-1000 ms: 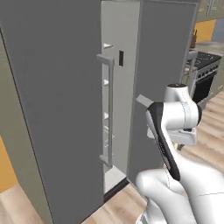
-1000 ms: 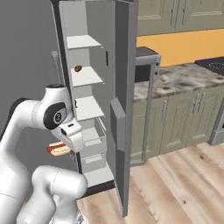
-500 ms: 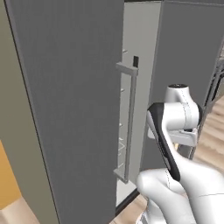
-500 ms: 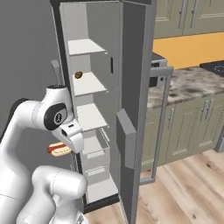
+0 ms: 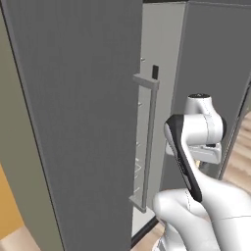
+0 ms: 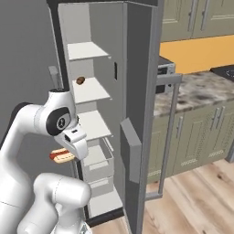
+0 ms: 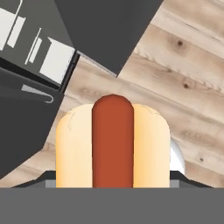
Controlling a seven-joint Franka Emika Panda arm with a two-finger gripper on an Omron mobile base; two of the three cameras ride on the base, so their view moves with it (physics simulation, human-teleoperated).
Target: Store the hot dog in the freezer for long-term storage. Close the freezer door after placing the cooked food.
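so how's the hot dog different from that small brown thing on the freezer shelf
The hot dog hangs at the gripper, outside the freezer; the small brown thing rests on a white shelf inside. The hot dog is long, tan with a red-orange sausage; the brown thing is round, dark and smaller. What it is, I cannot tell.

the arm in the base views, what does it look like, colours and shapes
The arm is glossy white, built of thick rounded segments on a bulbous white base. In the left base view a long black band runs along one link. In the right base view a dark round joint cap carries a small white mark. The boxy hand is white. No cables are visible.
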